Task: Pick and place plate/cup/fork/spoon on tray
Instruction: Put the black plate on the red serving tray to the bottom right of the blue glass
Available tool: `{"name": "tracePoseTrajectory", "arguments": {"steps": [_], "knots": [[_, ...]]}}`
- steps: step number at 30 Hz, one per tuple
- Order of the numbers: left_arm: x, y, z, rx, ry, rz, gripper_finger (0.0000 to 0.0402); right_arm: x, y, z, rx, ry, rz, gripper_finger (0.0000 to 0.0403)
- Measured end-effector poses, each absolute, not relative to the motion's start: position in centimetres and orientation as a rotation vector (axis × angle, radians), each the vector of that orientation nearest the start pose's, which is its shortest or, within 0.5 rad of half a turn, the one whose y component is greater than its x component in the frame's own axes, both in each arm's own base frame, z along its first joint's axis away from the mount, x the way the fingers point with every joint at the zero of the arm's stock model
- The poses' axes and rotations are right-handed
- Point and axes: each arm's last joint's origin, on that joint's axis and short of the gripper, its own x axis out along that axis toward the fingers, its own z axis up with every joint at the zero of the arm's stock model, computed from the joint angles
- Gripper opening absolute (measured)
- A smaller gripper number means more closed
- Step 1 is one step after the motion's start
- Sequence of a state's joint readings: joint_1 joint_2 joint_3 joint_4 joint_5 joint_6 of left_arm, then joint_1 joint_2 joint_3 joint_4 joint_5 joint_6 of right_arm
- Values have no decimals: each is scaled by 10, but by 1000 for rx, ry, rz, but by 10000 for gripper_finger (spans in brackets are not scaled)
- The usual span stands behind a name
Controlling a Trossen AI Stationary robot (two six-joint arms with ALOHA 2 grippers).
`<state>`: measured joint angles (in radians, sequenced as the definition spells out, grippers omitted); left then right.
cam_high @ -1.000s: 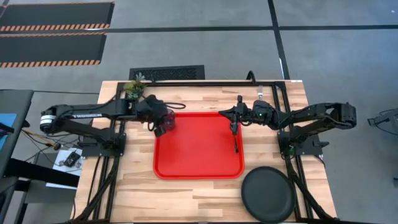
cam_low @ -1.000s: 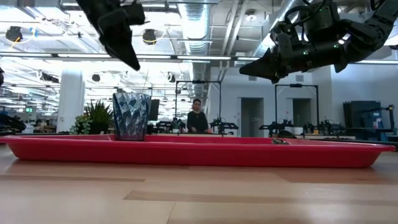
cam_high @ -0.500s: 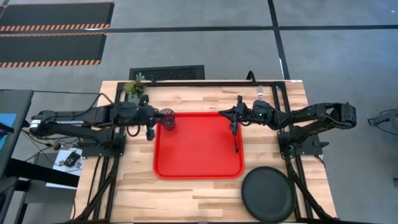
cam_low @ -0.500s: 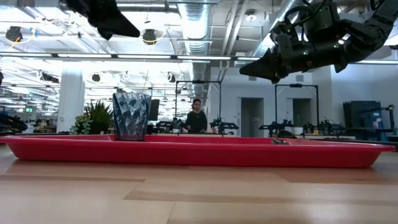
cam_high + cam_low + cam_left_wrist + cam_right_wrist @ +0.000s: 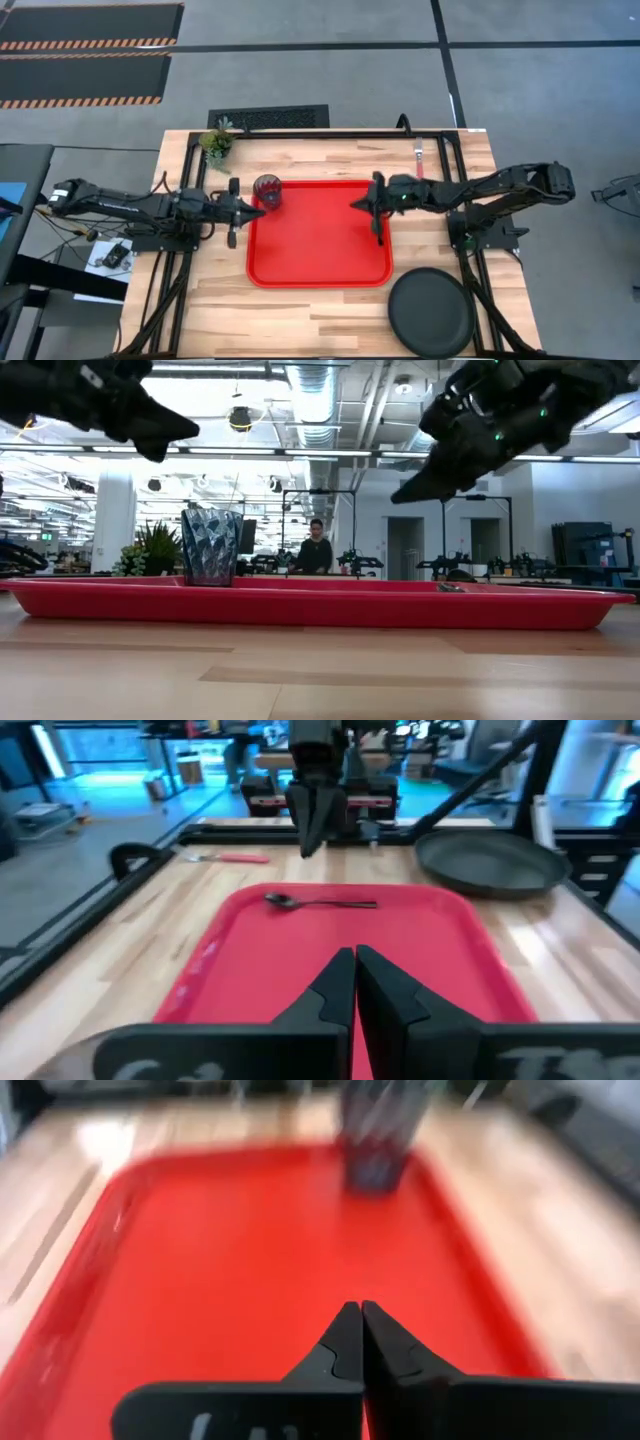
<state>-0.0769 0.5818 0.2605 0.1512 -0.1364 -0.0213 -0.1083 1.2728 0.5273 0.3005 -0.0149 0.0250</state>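
The red tray (image 5: 320, 262) lies mid-table. The dark red cup (image 5: 267, 190) stands upright in its far left corner, also in the low view (image 5: 211, 547) and the right wrist view (image 5: 378, 1140). The black spoon (image 5: 379, 226) lies on the tray's right side (image 5: 320, 902). The red-handled fork (image 5: 418, 158) lies on the table at the far right. The black plate (image 5: 431, 312) rests at the near right. My left gripper (image 5: 258, 210) is shut and empty at the tray's left rim. My right gripper (image 5: 356, 204) is shut and empty above the tray, left of the spoon.
A small green potted plant (image 5: 215, 141) stands at the table's far left corner. Black frame rails (image 5: 330, 133) run along the far edge. A person (image 5: 316, 550) stands far off in the room behind the table.
My left gripper has drawn back from the cup toward the table's left and near edges and now points level toward the right. The cup stays upright on the tray. My right gripper has gone a little toward the near edge over the tray and tipped downward.
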Motion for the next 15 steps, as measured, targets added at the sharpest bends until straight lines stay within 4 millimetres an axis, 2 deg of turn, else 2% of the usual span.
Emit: {"name": "tracePoseTrajectory", "arguments": {"steps": [3,7,11,15], "knots": [[142,-11,205,-12,129,37,0,252,-4,196,74,604,-88,7],[140,-13,197,-12,122,27,0,245,35,202,127,786,-72,7],[138,-13,192,-10,128,42,0,230,78,206,212,887,-54,7],[138,-13,190,-14,135,44,0,211,117,208,312,912,-53,8]]}}
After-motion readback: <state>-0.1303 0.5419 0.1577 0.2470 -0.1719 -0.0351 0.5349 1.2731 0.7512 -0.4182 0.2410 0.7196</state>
